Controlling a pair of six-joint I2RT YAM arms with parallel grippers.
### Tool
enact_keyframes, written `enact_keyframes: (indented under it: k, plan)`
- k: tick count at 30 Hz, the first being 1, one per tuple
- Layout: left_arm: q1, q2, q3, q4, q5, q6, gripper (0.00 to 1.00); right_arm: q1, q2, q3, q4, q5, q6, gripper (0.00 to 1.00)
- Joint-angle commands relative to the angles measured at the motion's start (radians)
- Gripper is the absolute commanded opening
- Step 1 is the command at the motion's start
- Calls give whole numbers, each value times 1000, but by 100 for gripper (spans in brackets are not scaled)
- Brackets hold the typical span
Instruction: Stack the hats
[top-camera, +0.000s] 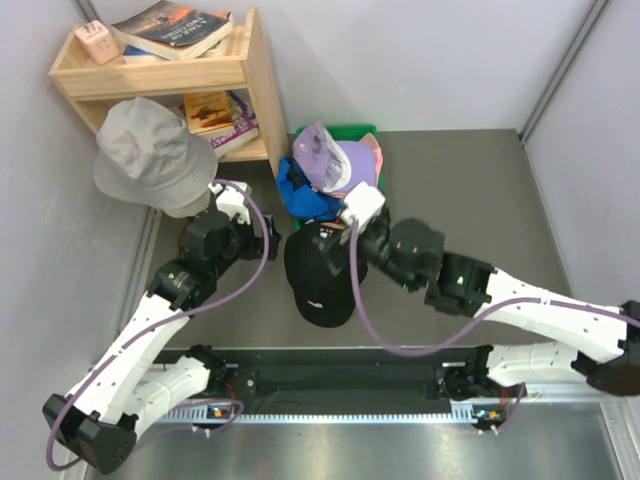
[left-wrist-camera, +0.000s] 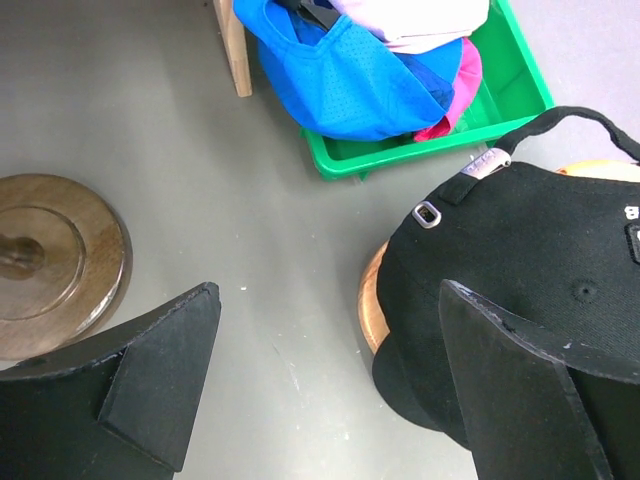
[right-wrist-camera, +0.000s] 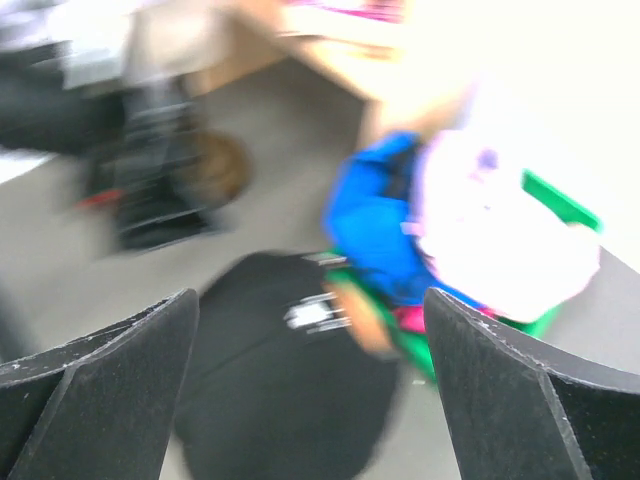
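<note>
A black cap (top-camera: 318, 280) rests on a round wooden stand (left-wrist-camera: 372, 300) in the middle of the table. A green bin (top-camera: 352, 130) behind it holds a lavender cap (top-camera: 325, 158) on top, a bright blue cap (top-camera: 300, 192) and a magenta cap (left-wrist-camera: 455, 95). A sliver of pink (top-camera: 372, 150) shows beside the lavender one. No dark green cap shows. My left gripper (left-wrist-camera: 330, 330) is open and empty, just left of the black cap (left-wrist-camera: 540, 270). My right gripper (right-wrist-camera: 310, 330) is open and empty above the black cap (right-wrist-camera: 280, 400), in a blurred view.
A grey bucket hat (top-camera: 150, 155) sits on a stand with a round wooden base (left-wrist-camera: 50, 260) at the left. A wooden shelf (top-camera: 170, 70) with books stands at the back left, its leg (left-wrist-camera: 235, 50) next to the bin. Grey walls close in both sides.
</note>
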Motion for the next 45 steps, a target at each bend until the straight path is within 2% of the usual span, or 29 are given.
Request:
enact_keyframes:
  k: [1,6,11,14,23,31,40,45]
  plan:
    - [-3,-23,-4,50,-23,4,95,-265,0,54,78,-152,159,93]
    - [-3,-39,-17,64,-26,15,95,-573,105,98,128,-354,258,93]
    - [-2,-51,-31,90,-29,44,95,-749,263,188,167,-500,299,93]
    - [-3,-72,-45,107,-57,70,95,-796,394,273,161,-551,314,91]
    - [-2,-105,-93,172,-86,137,95,-858,777,575,115,-581,303,89]
    - [2,-60,-97,178,-132,168,95,-879,983,774,84,-692,308,88]
    - [11,-26,-90,173,-144,174,95,-878,1133,873,286,-819,403,87]
    - [18,-32,-90,173,-157,174,95,-860,1253,992,305,-830,437,84]
